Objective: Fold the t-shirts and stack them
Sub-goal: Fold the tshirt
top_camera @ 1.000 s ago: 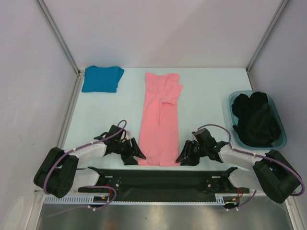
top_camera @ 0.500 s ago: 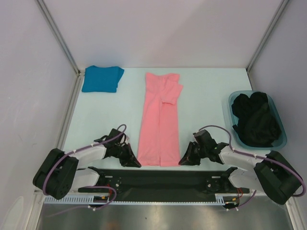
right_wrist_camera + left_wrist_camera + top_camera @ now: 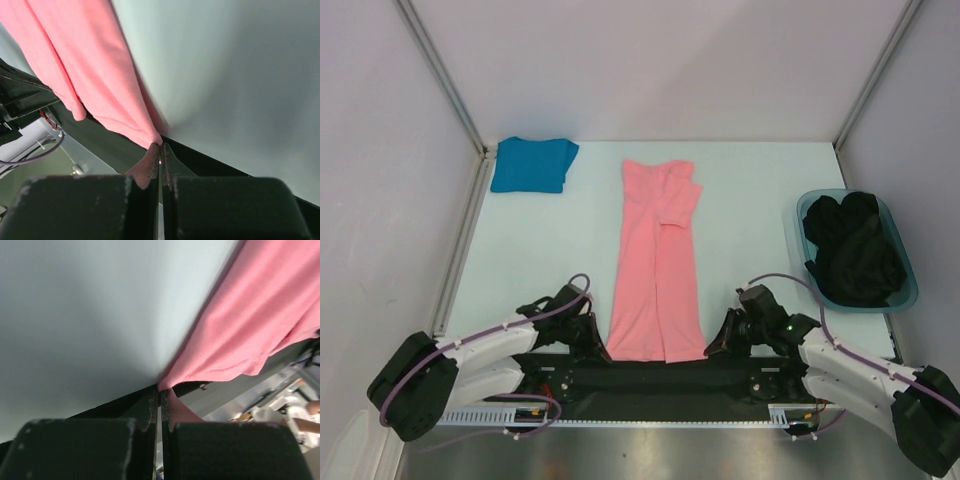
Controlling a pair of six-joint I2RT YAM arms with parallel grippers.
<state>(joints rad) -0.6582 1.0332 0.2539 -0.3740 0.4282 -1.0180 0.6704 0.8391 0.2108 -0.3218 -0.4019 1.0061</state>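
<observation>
- salmon pink t-shirt (image 3: 657, 260): lies mid-table as a long narrow strip running 12 to 6 o'clock, with one sleeve folded in near the 12 end. Its near hem sits at 6, lapping over the black base rail (image 3: 650, 375).
- left gripper (image 3: 161, 400): at 7 o'clock of the shirt. The jaws are pressed together on the hem's left corner, and the wrist view shows pink cloth pinched between the fingers.
- right gripper (image 3: 160, 149): at 5 o'clock of the shirt. The jaws are closed tight on the hem's right corner, with pink cloth in the slot.
- Change: a second ago both jaws stood spread, flanking the hem. Now both are clamped on it and the arms have drawn back toward their bases.
- Change: the hem has come nearer and looks wider, and the far edge has slid slightly toward 6.
- Meaning, as a judgement: the grasp for the crosswise fold looks secured. The likely next move is to lift the hem and carry it toward 12 to halve the strip.
- Risk: a thin pinch at the corners could slip, or the shirt could drag instead of folding.
- teal-blue t-shirt (image 3: 532, 164): already folded and lying at 10 to 11 o'clock of the table (image 3: 550, 240), well apart from the pink one. Stacking is not yet done.
- teal plastic tub (image 3: 910, 290): at 3 o'clock, holding dark clothes (image 3: 855, 250), with neither gripper near it.
</observation>
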